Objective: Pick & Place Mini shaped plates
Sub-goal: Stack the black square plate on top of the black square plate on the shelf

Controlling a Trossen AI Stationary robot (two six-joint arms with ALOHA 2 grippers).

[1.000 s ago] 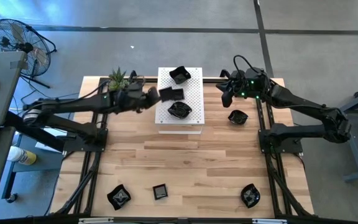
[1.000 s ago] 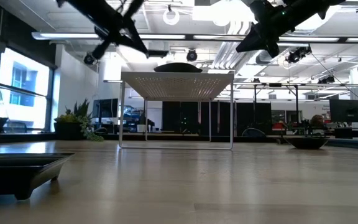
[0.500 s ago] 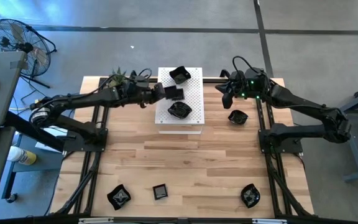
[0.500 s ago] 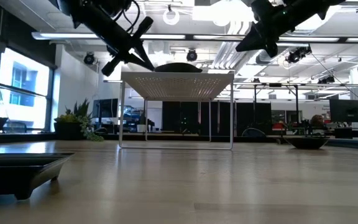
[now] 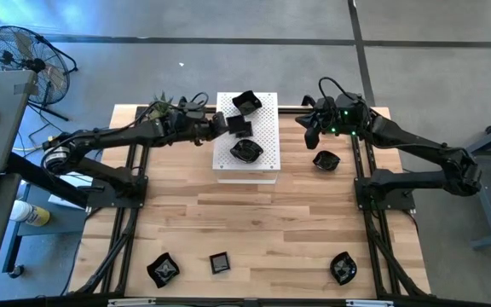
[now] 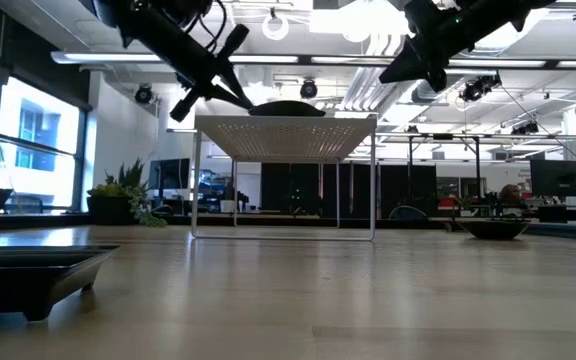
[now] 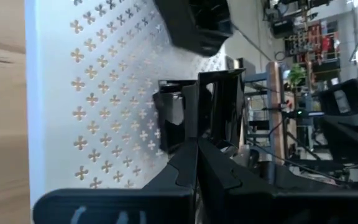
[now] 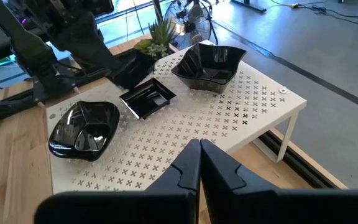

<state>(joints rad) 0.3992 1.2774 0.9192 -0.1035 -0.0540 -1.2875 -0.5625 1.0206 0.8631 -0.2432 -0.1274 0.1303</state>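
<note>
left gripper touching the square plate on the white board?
Not touching. In the right wrist view the left gripper holds another square plate above the one that lies on the white perforated board.

We find the white perforated board (image 5: 247,139) crowded: three black plates (image 5: 246,151) sit along it, and the left claw (image 5: 225,124) reaches in over its left edge beside the square plate (image 5: 240,128). The right claw (image 5: 310,136) hangs shut above a lone plate (image 5: 326,159), blocking that corner. The desk (image 5: 254,217) lies open across its middle, with three plates (image 5: 220,262) spaced along the near edge.
</note>
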